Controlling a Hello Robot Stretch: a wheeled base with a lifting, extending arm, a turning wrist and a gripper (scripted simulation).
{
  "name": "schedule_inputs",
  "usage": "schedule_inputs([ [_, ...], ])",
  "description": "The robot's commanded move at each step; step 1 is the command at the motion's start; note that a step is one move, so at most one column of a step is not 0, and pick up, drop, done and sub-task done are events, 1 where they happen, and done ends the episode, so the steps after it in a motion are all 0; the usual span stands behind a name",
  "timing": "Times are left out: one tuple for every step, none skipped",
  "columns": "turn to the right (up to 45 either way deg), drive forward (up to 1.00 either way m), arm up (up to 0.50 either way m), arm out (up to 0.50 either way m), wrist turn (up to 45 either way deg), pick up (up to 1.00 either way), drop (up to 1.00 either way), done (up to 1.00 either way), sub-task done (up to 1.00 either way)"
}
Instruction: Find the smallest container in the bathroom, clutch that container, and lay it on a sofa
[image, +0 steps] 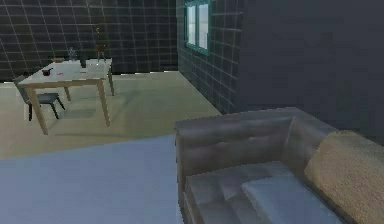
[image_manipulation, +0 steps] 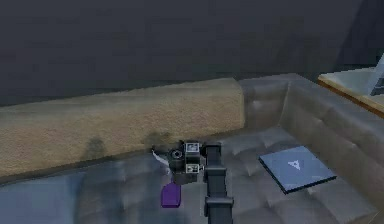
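**Item:** small purple object (image_manipulation: 172, 193), lying on the seat of the grey sofa (image_manipulation: 335, 150), just left of the arm (image_manipulation: 215, 195) bar.

**Gripper** (image_manipulation: 160, 154): near the object and farther up the arm side view, by the seat's rear edge. Whether it holds anything cannot be told.

**Also on seat:** flat grey-blue slab (image_manipulation: 297, 167).

**Backrest:** long tan cushion (image_manipulation: 110, 125).

**Forward view, far left:** wooden table (image: 65, 78).

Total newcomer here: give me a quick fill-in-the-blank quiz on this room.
The grey cushioned sofa has a ___ blanket along its back. The small blob beside the dark square arm bar is ___. The flat blue-grey square panel rests on the sofa's ___.
Missing: tan; purple; seat.
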Motion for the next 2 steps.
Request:
schedule_inputs([
  [0.0, 0.0, 0.0, -0.08, 0.0, 0.0, 0.0, 0.0, 0.0],
  [0.0, 0.0, 0.0, 0.0, 0.0, 0.0, 0.0, 1.0, 0.0],
])
